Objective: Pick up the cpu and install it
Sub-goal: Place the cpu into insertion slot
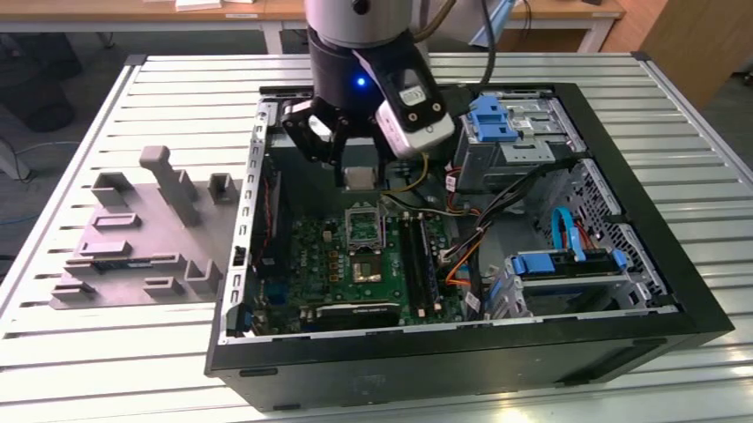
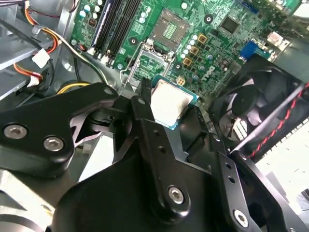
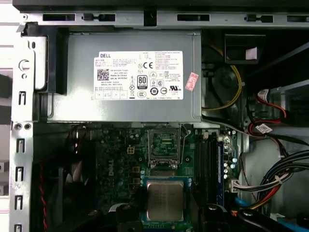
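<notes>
open pc case [image 1: 694, 317] lies on slatted table [image 1: 118, 370]; grey tray [image 1: 130, 256] beside it on the exterior view's left. green motherboard [image 1: 353, 264] on the case floor. gripper [image 1: 359, 172] hangs over the board's far part, fingers clamped on the cpu [image 2: 170, 102], metal top up, raised above the board near the empty socket [image 3: 164, 145].

I work in what looks like a robotics lab or assembly workshop. My surface [image 1: 176, 88] is a slatted aluminium bench. An opened desktop computer case [image 1: 471, 370] lies on it with its green motherboard [image 1: 353, 260] bare. A grey moulded fixture tray [image 1: 130, 242] sits beside the case, and wooden desks [image 1: 118, 11] stand behind.
</notes>
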Controlling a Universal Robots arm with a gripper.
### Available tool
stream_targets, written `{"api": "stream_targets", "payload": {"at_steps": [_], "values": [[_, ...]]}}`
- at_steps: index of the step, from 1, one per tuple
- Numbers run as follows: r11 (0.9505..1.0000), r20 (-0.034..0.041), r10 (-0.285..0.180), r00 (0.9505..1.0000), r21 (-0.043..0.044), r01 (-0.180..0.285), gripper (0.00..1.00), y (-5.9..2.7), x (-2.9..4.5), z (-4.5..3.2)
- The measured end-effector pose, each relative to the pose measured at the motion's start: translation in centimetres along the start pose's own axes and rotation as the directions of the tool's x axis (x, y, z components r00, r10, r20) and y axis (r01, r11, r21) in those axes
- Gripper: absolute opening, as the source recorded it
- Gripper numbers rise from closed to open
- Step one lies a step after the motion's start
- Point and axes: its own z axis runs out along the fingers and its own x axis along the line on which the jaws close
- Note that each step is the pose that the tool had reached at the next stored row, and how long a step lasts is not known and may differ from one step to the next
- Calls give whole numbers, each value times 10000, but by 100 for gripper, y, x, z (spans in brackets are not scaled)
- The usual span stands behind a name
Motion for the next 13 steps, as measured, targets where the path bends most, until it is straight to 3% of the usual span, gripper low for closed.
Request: {"api": "stream_targets", "payload": {"at_steps": [13], "values": [[10000, -1, 1, 10000, 2, -1, 47, -11, -51, 235]]}}
